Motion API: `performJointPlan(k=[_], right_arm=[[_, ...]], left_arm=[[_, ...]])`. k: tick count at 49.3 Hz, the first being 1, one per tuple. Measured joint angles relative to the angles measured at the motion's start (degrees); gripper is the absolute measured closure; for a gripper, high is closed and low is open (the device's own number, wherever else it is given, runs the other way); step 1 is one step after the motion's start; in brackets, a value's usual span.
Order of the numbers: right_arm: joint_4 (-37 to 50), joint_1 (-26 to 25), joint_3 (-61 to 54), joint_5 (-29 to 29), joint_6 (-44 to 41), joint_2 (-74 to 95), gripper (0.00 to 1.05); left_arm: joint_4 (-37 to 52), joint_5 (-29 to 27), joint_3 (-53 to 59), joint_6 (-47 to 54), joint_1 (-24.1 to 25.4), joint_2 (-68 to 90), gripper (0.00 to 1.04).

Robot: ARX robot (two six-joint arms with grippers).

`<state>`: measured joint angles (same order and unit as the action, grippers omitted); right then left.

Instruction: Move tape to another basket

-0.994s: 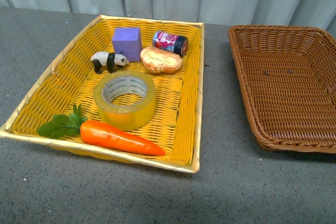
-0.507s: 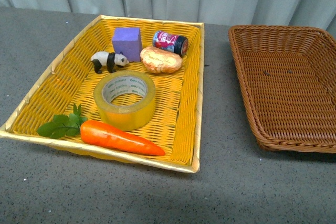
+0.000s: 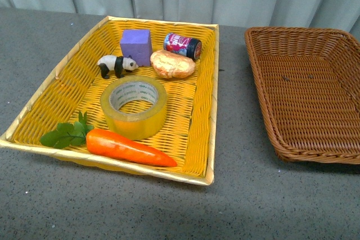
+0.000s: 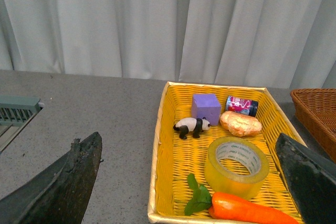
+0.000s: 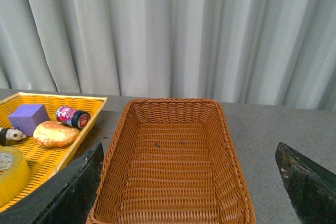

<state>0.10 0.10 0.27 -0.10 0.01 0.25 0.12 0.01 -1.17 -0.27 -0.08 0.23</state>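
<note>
Yellowish translucent packing-tape roll (image 3: 134, 108) lies flat in the bright yellow woven basket (image 3: 213, 116), just behind the orange carrot (image 3: 129, 148); the dark brown wicker basket (image 3: 263, 94) stands beside it on the grey bench (image 3: 242, 200). Left fingers (image 4: 68, 182) and right fingers (image 5: 68, 192) are spread wide apart.

yellow basket (image 3: 67, 71): on the grey table (image 3: 236, 195)
far end: purple block (image 3: 135, 46), toy panda (image 3: 115, 65), can (image 3: 182, 45), bread roll (image 3: 172, 64)
near rim: carrot (image 3: 126, 147)

Bright, even light; soft shadows.
</note>
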Motion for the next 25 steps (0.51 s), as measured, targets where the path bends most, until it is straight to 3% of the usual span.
performJointPlan(k=[25], right_arm=[[0.00,0.00,0.00,0.00,0.00,0.00,0.09]], left_arm=[[0.00,0.00,0.00,0.00,0.00,0.00,0.07]])
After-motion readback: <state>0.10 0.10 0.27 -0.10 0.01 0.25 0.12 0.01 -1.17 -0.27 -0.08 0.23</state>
